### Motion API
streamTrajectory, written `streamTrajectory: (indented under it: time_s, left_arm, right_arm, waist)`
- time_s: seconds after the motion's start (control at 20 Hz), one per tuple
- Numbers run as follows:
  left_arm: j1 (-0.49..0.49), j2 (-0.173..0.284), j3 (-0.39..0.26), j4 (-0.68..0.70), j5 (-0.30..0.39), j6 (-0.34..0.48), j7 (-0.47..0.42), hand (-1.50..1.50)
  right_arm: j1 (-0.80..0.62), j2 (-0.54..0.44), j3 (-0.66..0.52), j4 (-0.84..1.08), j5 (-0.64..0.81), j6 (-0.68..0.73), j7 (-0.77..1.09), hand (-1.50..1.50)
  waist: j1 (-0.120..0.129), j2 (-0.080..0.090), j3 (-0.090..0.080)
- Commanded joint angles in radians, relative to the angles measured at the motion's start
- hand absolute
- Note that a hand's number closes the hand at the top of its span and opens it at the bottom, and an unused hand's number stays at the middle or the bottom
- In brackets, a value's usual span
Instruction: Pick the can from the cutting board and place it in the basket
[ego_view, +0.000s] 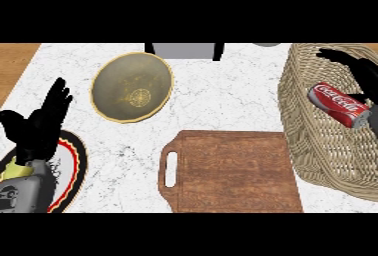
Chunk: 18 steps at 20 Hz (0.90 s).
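A round olive-gold plate (133, 87) with a pale yellow rim and a small gold emblem near its middle lies on the white marbled counter (221, 100) at about ten o'clock. A second plate (70, 172), white with a black and red border, sits at eight o'clock, partly hidden. At twelve o'clock, a grey boxy object (184, 50) is cut off by the top edge.

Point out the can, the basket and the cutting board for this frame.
can (339, 104), head view, on its red side wall.
basket (297, 125), head view, on its woven left wall.
cutting board (236, 172), head view, on its bare wooden top.
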Motion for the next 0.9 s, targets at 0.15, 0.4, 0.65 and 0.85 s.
streamTrajectory:
  time_s: [0.15,0.4,0.65,0.85]
  left_arm:
    - [0.006,-0.015,-0.017,-0.030,-0.013,0.015,0.016,0.00]
    - [0.023,-0.035,-0.033,-0.019,-0.020,0.016,-0.021,0.00]
    - [-0.036,-0.005,-0.016,-0.004,-0.008,0.001,0.016,0.00]
    - [-0.018,-0.044,-0.050,0.040,-0.039,0.017,-0.048,0.00]
  right_arm:
    - [-0.023,-0.102,-0.161,0.010,-0.179,0.195,0.106,-1.50]
    - [-0.005,-0.270,-0.259,0.153,-0.261,0.333,0.041,-1.50]
    - [0.058,-0.383,-0.277,0.284,-0.264,0.400,-0.125,-1.50]
    - [0.051,-0.430,-0.297,0.343,-0.281,0.453,-0.192,-1.50]
  waist:
    - [0.000,0.000,0.000]
    - [0.015,0.009,0.002]
    - [0.028,0.016,0.004]
    - [0.034,0.021,0.005]
